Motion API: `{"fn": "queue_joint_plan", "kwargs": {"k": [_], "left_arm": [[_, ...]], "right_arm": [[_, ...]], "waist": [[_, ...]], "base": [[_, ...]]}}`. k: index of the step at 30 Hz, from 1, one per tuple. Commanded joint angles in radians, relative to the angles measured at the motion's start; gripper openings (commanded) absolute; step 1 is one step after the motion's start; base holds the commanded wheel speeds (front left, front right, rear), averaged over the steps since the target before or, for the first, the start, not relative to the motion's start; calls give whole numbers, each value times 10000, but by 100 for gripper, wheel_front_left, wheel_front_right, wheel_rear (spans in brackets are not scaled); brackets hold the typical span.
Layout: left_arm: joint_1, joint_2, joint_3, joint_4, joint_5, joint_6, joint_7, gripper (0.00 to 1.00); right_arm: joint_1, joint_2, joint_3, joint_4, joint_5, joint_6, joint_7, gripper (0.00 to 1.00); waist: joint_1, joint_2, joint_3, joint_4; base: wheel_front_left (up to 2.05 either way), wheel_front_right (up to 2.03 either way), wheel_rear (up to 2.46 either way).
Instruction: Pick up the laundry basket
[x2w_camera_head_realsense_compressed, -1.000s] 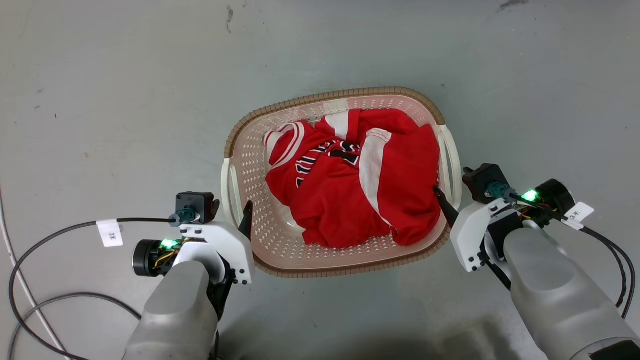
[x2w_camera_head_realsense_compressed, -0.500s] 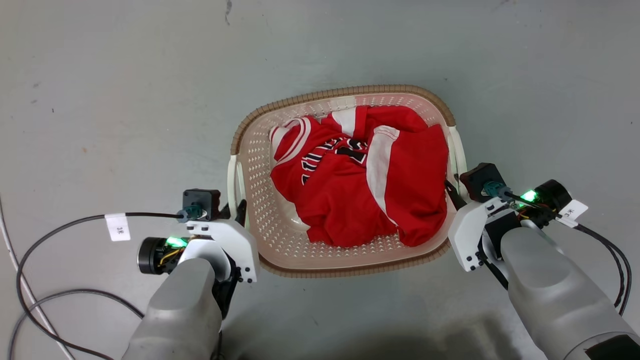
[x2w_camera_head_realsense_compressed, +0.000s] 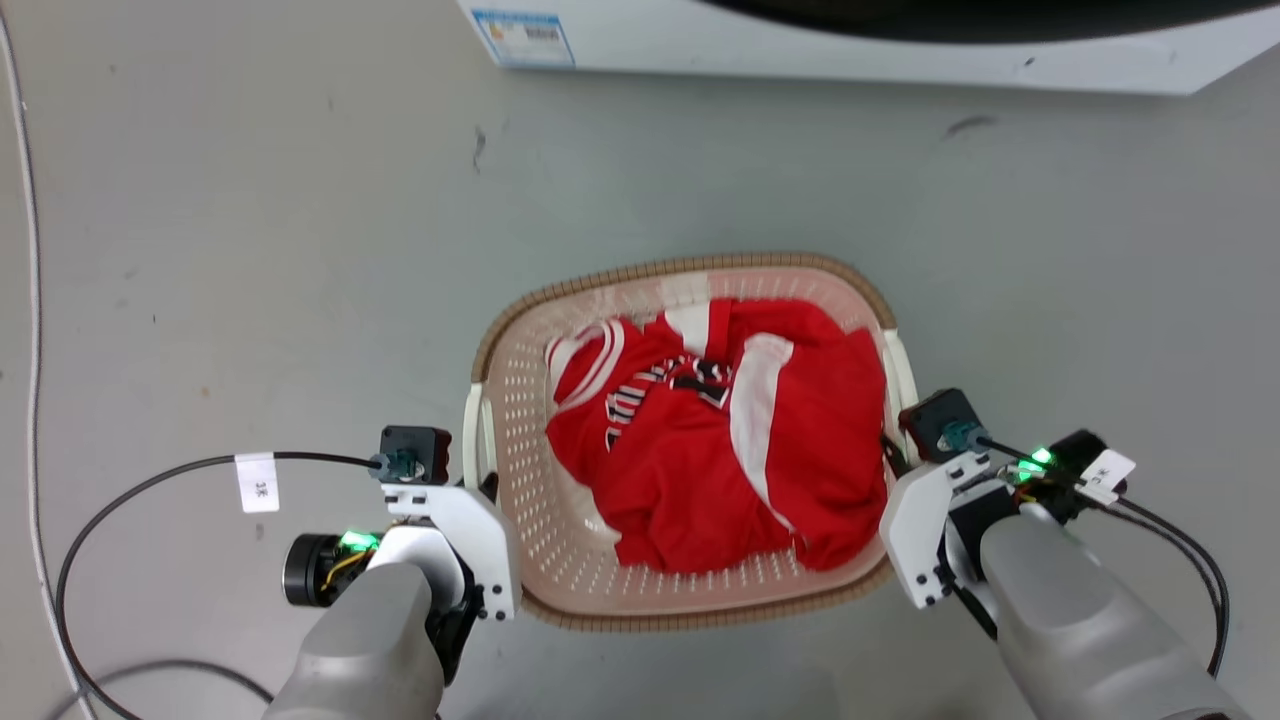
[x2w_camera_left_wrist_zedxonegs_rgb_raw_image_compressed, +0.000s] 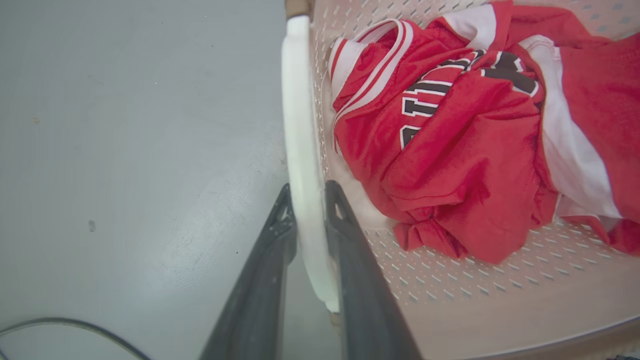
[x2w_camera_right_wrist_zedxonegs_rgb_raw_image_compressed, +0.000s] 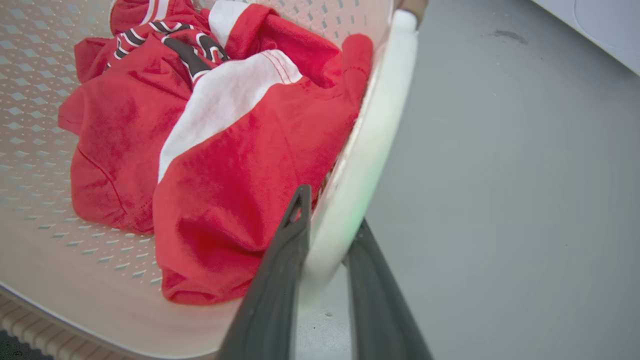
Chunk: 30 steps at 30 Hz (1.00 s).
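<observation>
- Basket (x2w_camera_head_realsense_compressed: 680, 268) is centre-low in the head view, over the grey floor (x2w_camera_head_realsense_compressed: 250, 250), between the two arms. Cannot tell whether its base touches the floor.
- Brown woven rim runs round the far and near edges. White handles are on the two short sides.
- Left gripper (x2w_camera_left_wrist_zedxonegs_rgb_raw_image_compressed: 309, 191): jaws almost together, clamped on the left handle (x2w_camera_left_wrist_zedxonegs_rgb_raw_image_compressed: 300, 115).
- Its fingers (x2w_camera_left_wrist_zedxonegs_rgb_raw_image_compressed: 260, 280) straddle the white bar, one on the floor side and one on the basket side. Both touch the bar near its lower end in the left wrist view.
- Right gripper (x2w_camera_right_wrist_zedxonegs_rgb_raw_image_compressed: 331, 210): same grip on the right handle (x2w_camera_right_wrist_zedxonegs_rgb_raw_image_compressed: 385, 110). Jaws are a narrow gap apart with the bar pinched between them.
- On the right, one finger lies just beside the cloth inside the basket and the other is on the floor side.
- Head view: both white gripper bodies sit tight against the basket's short sides, toward its near end. Fingertips are mostly hidden there.
- Red jersey (x2w_camera_head_realsense_compressed: 720, 440) with white panels and black lettering is bunched inside and covers most of the bottom. It lies up against the wall under the right handle.
- White appliance (x2w_camera_head_realsense_compressed: 850, 40) runs along the top edge of the head view, well apart from the basket. A blue-edged label (x2w_camera_head_realsense_compressed: 522, 25) is at its left corner.
- Black cable (x2w_camera_head_realsense_compressed: 150, 480) with a white tag (x2w_camera_head_realsense_compressed: 258, 482) loops on the floor left of the left arm.
- Green lights (x2w_camera_head_realsense_compressed: 352, 541) are lit on both wrists.
</observation>
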Motion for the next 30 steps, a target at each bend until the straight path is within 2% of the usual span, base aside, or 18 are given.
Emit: {"fn": "queue_joint_plan", "kwargs": {"k": [1,14,30], "left_arm": [[131,-117,-128,-21,25,-76,55,0],[753,241,-1079,-144,-907,-72,1464,0],[1485,597,-2305,-514,-2035,-74,2769,0]], "right_arm": [[120,240,127,-40,76,7,27,0],[950,248,1475,-140,1746,6,1382,0],[1808,230,3024,-184,3649,6,2323,0]], "waist": [[1,0,-537,-115],[1,0,-2667,-362],[1,0,-4846,-639]], "base": [[0,0,0],[0,0,0],[0,0,0]]}}
